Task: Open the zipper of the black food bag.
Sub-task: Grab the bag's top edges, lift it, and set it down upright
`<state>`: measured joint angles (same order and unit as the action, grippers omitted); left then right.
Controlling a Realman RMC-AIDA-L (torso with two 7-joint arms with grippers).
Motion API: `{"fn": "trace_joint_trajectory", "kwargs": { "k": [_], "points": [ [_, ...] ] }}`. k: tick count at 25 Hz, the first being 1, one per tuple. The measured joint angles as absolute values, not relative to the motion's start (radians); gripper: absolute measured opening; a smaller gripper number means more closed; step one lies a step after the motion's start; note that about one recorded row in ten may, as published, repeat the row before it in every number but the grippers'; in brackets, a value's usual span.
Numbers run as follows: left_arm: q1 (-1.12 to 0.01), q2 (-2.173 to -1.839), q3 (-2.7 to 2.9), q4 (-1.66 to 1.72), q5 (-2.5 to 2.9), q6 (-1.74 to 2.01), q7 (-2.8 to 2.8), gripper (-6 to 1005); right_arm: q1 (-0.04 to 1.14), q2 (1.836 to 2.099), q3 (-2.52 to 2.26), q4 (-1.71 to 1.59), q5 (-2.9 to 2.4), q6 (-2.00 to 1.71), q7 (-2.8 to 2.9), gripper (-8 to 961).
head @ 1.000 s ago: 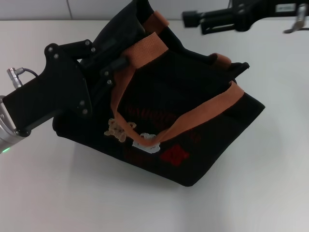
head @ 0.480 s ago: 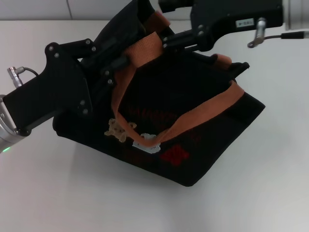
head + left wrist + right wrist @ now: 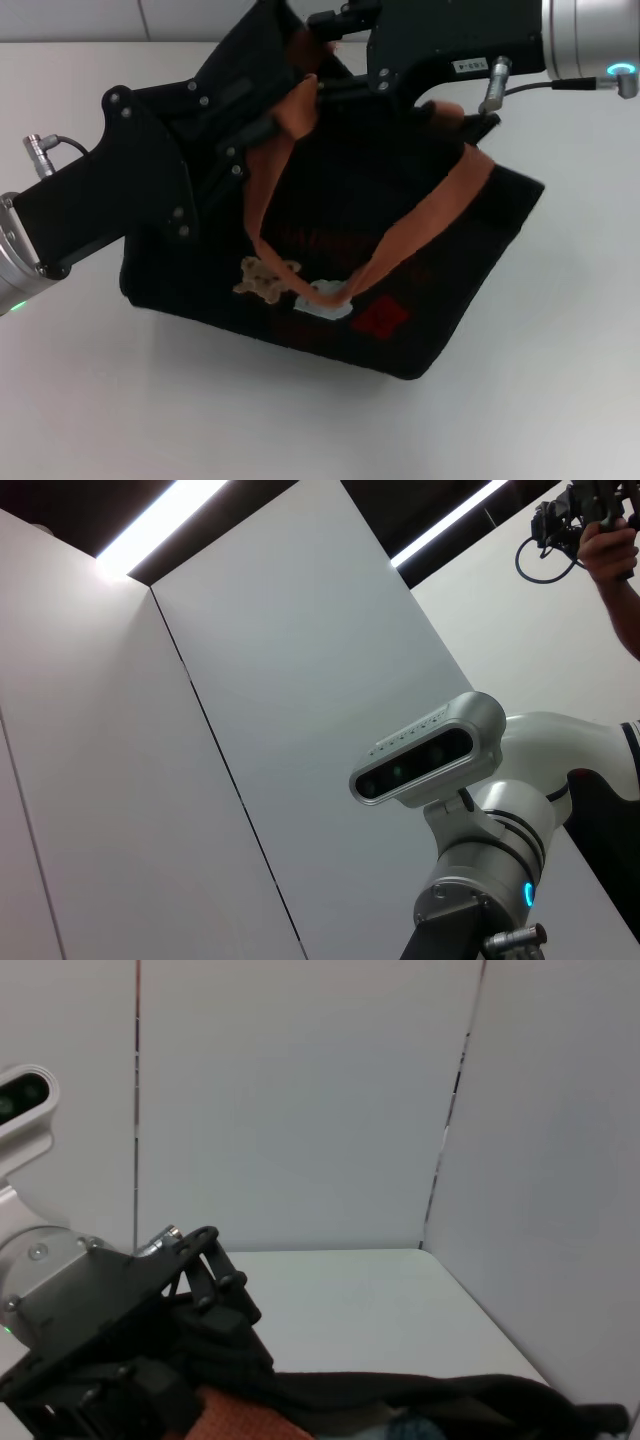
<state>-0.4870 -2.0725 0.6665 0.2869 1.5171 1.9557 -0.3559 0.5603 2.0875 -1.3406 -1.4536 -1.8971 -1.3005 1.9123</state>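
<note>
The black food bag point(image 3: 330, 200) stands tilted on the white table, with orange-brown handles point(image 3: 420, 220), a teddy bear picture point(image 3: 265, 278) and a red patch point(image 3: 385, 317) on its front. My left gripper point(image 3: 248, 132) is shut on the fabric at the bag's left top corner. My right gripper point(image 3: 325, 60) reaches in from the back right and sits over the bag's far top rim. The zipper is hidden under the grippers and folds. In the right wrist view, the left gripper point(image 3: 205, 1280) shows above the bag's black rim point(image 3: 420, 1400).
Bare white table point(image 3: 560, 380) surrounds the bag on the front and right. White walls stand behind it. The left wrist view points up at the right arm's wrist camera point(image 3: 425, 755) and a person's hand point(image 3: 610, 550) holding a device.
My right arm has swung in from the back right to over the bag's top rim. The bag has shifted, its front face turning more upright, while the left gripper kept its hold.
</note>
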Motion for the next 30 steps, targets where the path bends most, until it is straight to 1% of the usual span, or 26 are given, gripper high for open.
{"fn": "trace_joint_trajectory", "kwargs": {
  "k": [1,7,10,15,20,26,30],
  "points": [
    [-0.487,-2.072,0.667,0.287,1.517,1.957,-0.356,203,0.559,2.088,-1.345,-1.457,-1.901,-1.293,1.906,731],
    [-0.490,-2.072,0.667,0.287,1.517,1.962,-0.356,202,0.562,2.084,-1.346,-1.467,-1.920,-1.289,1.901,495],
    [-0.493,-2.072,0.667,0.287,1.516,1.962,-0.356,202,0.561,2.084,-1.341,-1.476,-1.922,-1.289,1.901,403],
    [-0.495,-2.072,0.667,0.287,1.513,1.964,-0.355,203,0.540,2.084,-1.329,-1.497,-1.922,-1.289,1.901,251],
    [-0.496,-2.072,0.667,0.295,1.511,1.967,-0.354,202,0.497,2.084,-1.312,-1.535,-1.922,-1.297,1.900,52],
    [-0.501,-2.072,0.667,0.296,1.513,1.969,-0.351,202,0.475,2.083,-1.292,-1.543,-1.909,-1.306,1.920,-2],
    [-0.505,-2.072,0.668,0.296,1.516,1.971,-0.349,203,0.499,2.080,-1.265,-1.547,-1.896,-1.321,2.050,18]
  ]
}}
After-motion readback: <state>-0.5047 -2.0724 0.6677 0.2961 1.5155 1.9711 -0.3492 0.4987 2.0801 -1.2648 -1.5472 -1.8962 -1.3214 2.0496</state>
